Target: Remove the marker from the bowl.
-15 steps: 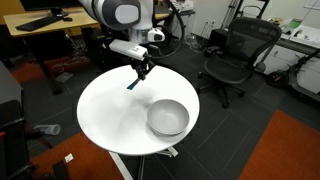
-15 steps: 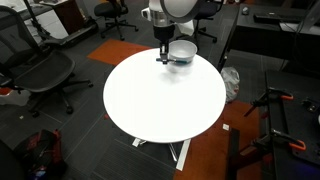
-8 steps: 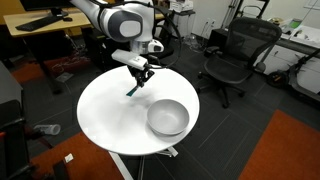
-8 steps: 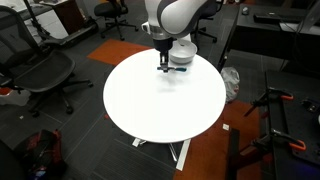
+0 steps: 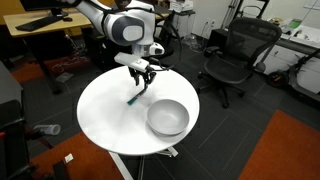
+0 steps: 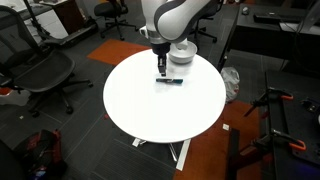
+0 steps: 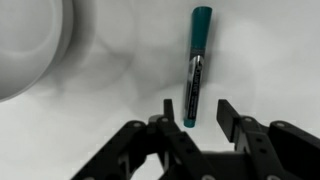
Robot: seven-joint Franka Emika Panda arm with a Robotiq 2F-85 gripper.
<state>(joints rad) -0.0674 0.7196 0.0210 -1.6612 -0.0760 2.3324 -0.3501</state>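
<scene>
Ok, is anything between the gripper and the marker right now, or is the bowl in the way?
Nothing visible stands in the way. In the wrist view the marker lies flat on the bare white table, directly ahead of the open gripper. The bowl sits off to one side, apart from the marker.

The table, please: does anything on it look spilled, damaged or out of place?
Nothing stands out. The marker lies flat on the white table, clear of the upright bowl, beneath the open gripper; no spill or damage shows.
</scene>
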